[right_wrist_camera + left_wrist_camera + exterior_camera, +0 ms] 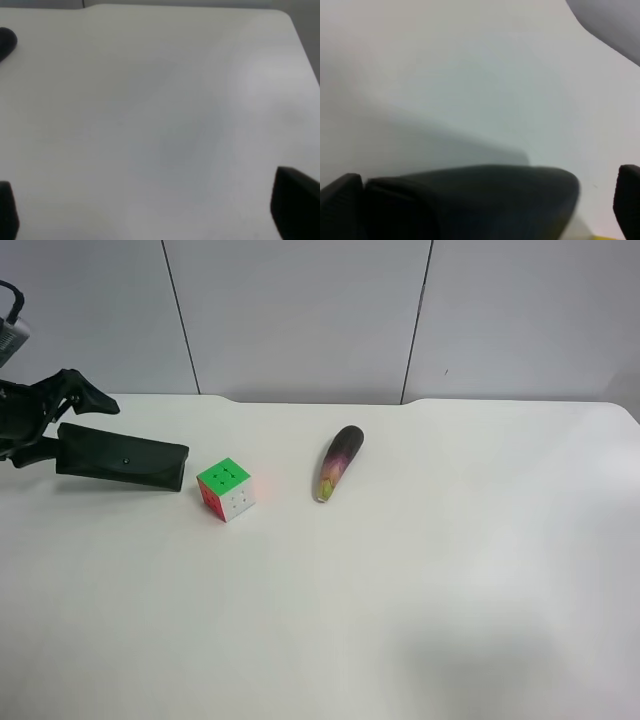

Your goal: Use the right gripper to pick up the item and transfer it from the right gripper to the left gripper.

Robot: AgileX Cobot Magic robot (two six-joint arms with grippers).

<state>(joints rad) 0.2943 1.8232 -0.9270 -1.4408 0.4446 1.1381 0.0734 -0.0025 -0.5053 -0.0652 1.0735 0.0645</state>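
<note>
Black soft case [122, 462] tilted, left end raised, at the table's [420, 590] far left, just left of the puzzle cube [226, 489].

Left gripper [45, 420] stands spread wide around the case's left end, gripping nothing; right gripper [150, 210] likewise wide and empty over bare table. Matte, pliant and probably light, the oblong case would likely sag if held at one end; a mid-length pinch across its narrow width suits best. Eggplant toy [338, 461] looks glossy.
</note>
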